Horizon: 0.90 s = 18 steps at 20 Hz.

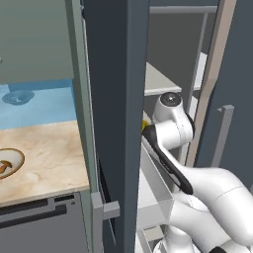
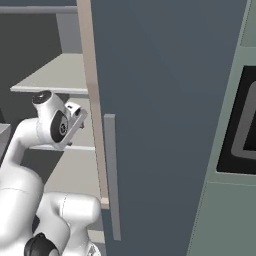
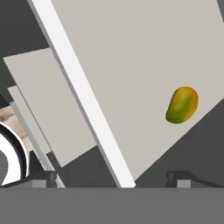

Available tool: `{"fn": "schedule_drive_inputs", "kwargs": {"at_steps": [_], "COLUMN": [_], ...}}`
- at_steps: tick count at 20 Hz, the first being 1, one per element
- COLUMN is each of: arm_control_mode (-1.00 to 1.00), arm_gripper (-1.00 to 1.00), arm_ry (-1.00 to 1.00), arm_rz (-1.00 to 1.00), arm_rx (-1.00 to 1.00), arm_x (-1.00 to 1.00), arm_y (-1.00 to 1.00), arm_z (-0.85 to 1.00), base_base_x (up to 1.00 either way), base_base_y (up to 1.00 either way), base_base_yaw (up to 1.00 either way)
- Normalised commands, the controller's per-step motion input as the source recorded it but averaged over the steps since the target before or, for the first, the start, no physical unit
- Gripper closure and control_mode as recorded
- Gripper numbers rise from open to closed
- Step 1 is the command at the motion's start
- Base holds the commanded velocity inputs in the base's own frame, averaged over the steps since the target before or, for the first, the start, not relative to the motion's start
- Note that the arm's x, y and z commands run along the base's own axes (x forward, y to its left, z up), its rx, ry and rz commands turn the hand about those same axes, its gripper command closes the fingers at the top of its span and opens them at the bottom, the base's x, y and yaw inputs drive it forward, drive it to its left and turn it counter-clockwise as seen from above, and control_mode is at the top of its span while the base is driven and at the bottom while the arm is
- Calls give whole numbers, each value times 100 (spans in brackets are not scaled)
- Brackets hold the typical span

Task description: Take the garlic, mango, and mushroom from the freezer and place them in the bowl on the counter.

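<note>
**My open gripper hung off to the side of the mango on the freezer shelf**

From my left base camera, the bowl sat at the far left on the counter, its tan rim cut by the picture's edge and something orange lying inside it. Just right of the counter stood the dark wall of the freezer, and beyond it my white arm reached into the open cabinet, under a pale shelf. A white door bin sat low beside my arm.

From my right base camera, my arm bent in at the left beneath a shelf, and the freezer's dark door with its pale upright handle stood to the right of it.

Through my hand camera, my gripper was spread wide, one dark fingertip at the lower left and the other at the lower right, with nothing between them. The mango, yellow-green with an orange top, lay on a pale shelf toward the right, apart from both fingertips and near the shelf's edge.
</note>
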Motion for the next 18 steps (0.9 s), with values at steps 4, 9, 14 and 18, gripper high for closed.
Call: {"fn": "schedule_drive_inputs", "kwargs": {"at_steps": [4,9,14,18], "arm_control_mode": [-100,-100,-100,-100], "arm_gripper": [-100,-100,-100,-100], "arm_ry": [-5,0,0,0], "arm_rz": [0,0,0,0], "arm_rx": [-6,0,-2,-3], "arm_x": [3,16,31,31], "arm_y": [0,0,0,0], "arm_z": [-2,0,-1,-1], "base_base_x": [0,0,0,0], "base_base_y": [0,0,0,0], "base_base_yaw": [0,0,0,0]}}
